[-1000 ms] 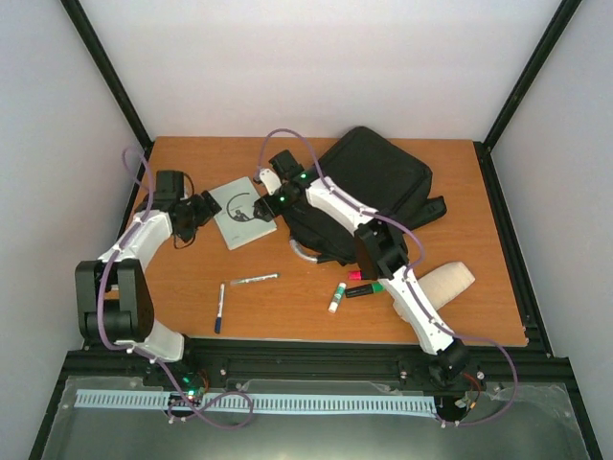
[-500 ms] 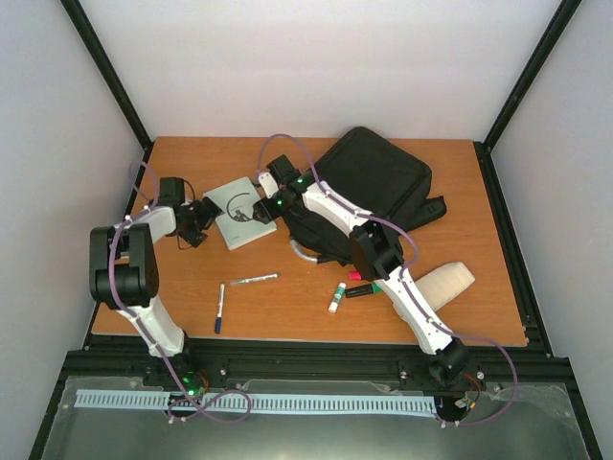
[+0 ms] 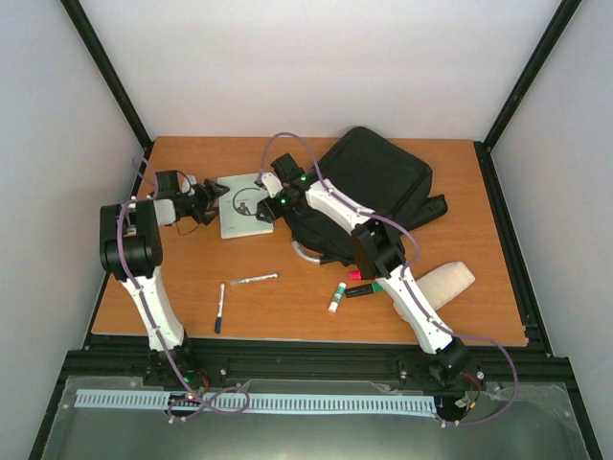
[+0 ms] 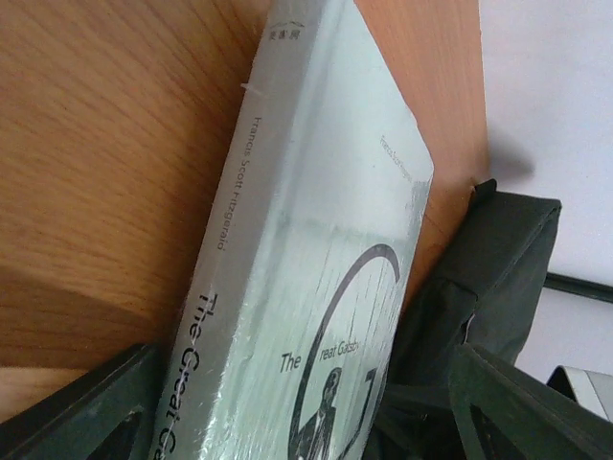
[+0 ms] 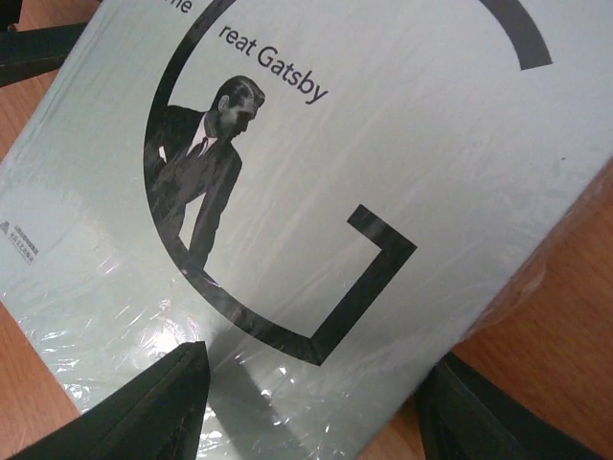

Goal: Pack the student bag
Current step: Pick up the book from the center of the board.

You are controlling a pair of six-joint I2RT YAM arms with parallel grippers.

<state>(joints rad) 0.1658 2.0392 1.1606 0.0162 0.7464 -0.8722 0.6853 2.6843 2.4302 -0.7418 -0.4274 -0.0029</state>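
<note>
From above, the near half of the worktop point(image 3: 192, 278) carries the small things. A marker point(image 3: 219, 309) lies nearest, with a pen point(image 3: 254, 279) just beyond it. To their right is a glue stick point(image 3: 334, 300) with two highlighters point(image 3: 361, 285) beside it. A beige pouch point(image 3: 448, 282) sits at the near right, partly under the right arm.

Further back lies a pale book point(image 3: 235, 218). The left tool point(image 3: 215, 195) is at its left edge and the right tool point(image 3: 255, 204) is over its right side. The black bag point(image 3: 378, 177) lies at the far right, just right of the book, its grey loop point(image 3: 305, 254) pointing near. The right arm reaches across it.

The wrist views show the jaws closest. The left wrist view looks along the spine, which reads "The Great Gatsby", with the bag behind. The left tool stands wide: one finger point(image 4: 96, 412) is on the spine side and the other point(image 4: 527, 407) is clear of the cover, with the book's edge between them. Whether the first finger touches the book I cannot tell.

The right wrist view shows the shrink-wrapped cover, a suited man inside a large G. The right tool is partly open: one finger point(image 5: 144, 407) is over the cover and the other point(image 5: 498, 412) is over bare wood, with a corner of the book between them. I cannot tell whether either touches. Neither tool visibly clamps the book.
</note>
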